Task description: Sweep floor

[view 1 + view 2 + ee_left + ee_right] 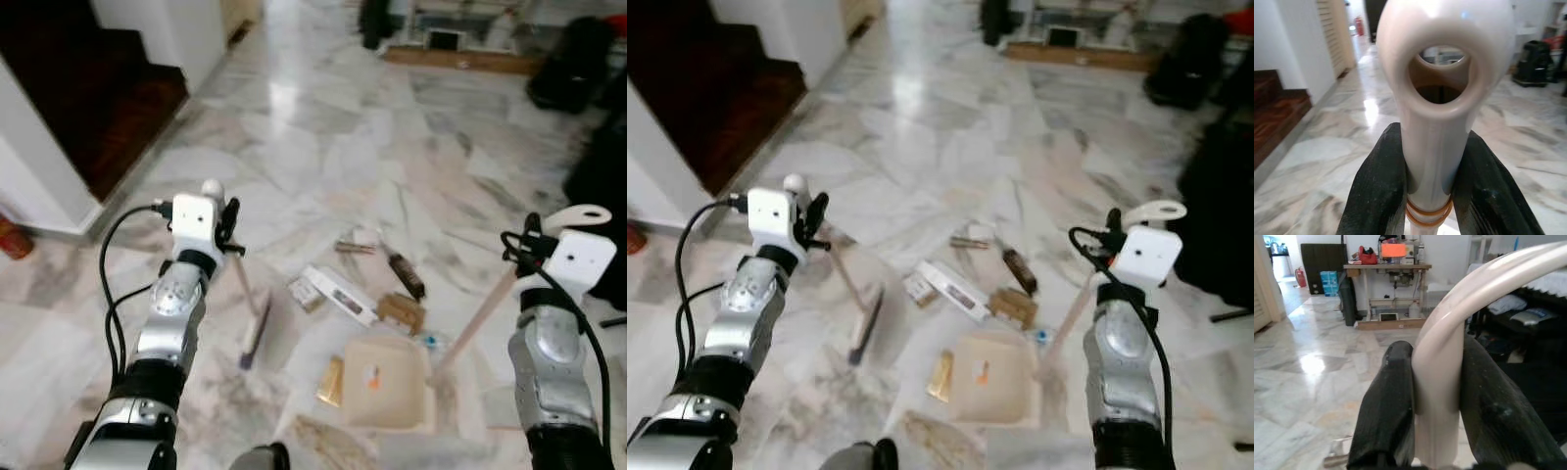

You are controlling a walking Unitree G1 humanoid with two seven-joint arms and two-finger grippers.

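— What do the jaws hold?
— The left gripper (1432, 196) is clamped on the broom handle (1437, 122); its brush head (254, 338) rests on the marble floor (323, 127). The right gripper (1437, 401) is clamped on the dustpan handle (1449, 357).
— And the dustpan?
— The dustpan (384, 382) sits on the floor between the arms, scraps of litter (338, 294) just beyond it, near the brush.

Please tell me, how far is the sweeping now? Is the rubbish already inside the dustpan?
Done: the left gripper is shut on the broom handle and the right gripper on the dustpan handle. In hand: the dustpan stands on the marble floor beside the litter. Left: the boxes and wrappers lie outside it, with the broom head to one side.
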